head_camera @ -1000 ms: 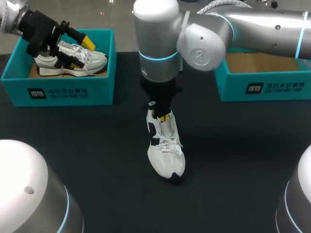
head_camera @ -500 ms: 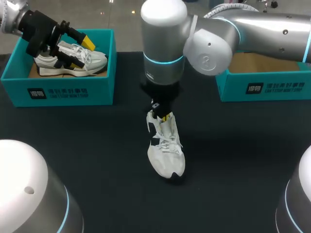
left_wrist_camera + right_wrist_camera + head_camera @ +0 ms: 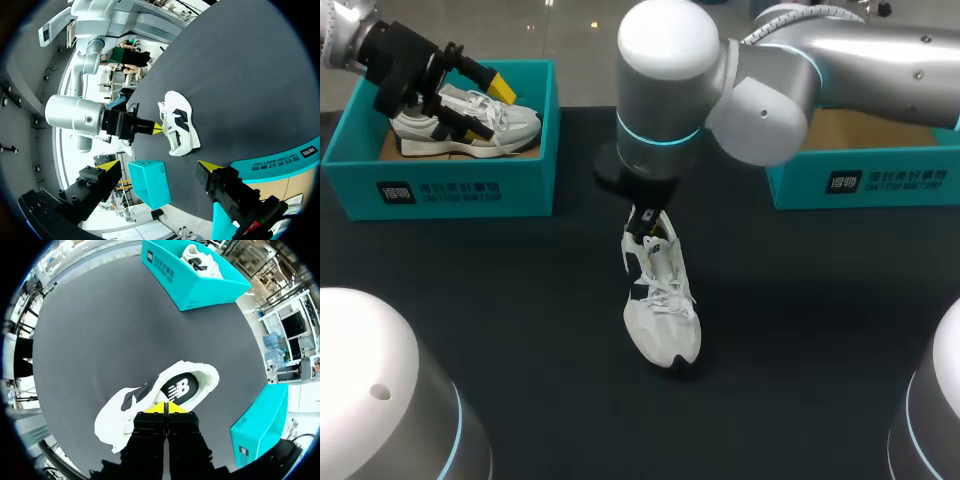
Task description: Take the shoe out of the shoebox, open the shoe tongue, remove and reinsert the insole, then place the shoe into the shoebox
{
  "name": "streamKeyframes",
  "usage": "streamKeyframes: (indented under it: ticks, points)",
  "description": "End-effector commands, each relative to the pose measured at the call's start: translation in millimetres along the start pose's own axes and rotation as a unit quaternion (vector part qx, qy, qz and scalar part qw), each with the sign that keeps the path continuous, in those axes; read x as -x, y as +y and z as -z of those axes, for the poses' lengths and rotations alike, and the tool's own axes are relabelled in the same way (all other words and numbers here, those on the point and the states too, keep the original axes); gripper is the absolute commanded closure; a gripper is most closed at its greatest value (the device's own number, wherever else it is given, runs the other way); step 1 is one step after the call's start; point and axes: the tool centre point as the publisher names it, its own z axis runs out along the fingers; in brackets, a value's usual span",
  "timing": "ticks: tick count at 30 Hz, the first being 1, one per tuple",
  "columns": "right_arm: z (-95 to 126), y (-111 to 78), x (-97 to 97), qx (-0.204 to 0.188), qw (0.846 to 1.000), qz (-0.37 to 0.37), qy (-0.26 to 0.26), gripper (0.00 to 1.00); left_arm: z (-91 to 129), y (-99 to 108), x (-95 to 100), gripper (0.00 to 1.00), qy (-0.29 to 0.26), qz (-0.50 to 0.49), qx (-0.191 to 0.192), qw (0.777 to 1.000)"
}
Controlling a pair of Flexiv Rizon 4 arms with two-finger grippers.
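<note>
A white shoe (image 3: 662,310) lies on the dark table (image 3: 520,300) between two teal shoeboxes, toe toward the near edge and heel toward the far side; it is outside both boxes. The right arm comes in from the right and reaches past the middle, and the right end effector (image 3: 650,228) points down at the shoe's heel opening. In the right wrist view its yellow tips (image 3: 165,407) are pressed together at the rim of the opening, just over the dark insole (image 3: 181,388); whether anything is pinched between them cannot be told. The left wrist view shows the same end effector (image 3: 155,129) meeting the shoe (image 3: 180,130) at its heel end.

The left end effector (image 3: 488,108) sits over the left box (image 3: 440,190) – fingers spread wide, one yellow tip above and one beside the laces of a second shoe (image 3: 470,125) lying inside; from its own wrist view the fingers stand well apart (image 3: 159,165) with nothing gripped. The right box (image 3: 865,180) stands at the far right of the table.
</note>
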Motion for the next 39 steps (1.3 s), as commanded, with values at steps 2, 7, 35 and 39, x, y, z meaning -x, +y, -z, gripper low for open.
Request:
streamKeyframes:
  ticks: [2,7,35,39]
  points:
    - [-8.7,8.5,18.1,-0.005,0.99,0.134,-0.036,0.91,0.4,-0.7,0.0,0.0,0.001,0.0,0.0,1.0]
    - [-5.3,18.2,39.3,-0.018,0.99,0.127,-0.053,0.62,0.4,-0.7,0.0,0.0,0.001,0.0,0.0,1.0]
    - [-58.4,40.5,77.4,-0.039,0.976,0.211,-0.034,0.15,0.4,-0.7,0.0,0.0,0.001,0.0,0.0,1.0]
    - [-60.4,37.1,75.2,-0.038,0.97,0.239,-0.032,0.07,0.4,-0.7,0.0,0.0,0.001,0.0,0.0,1.0]
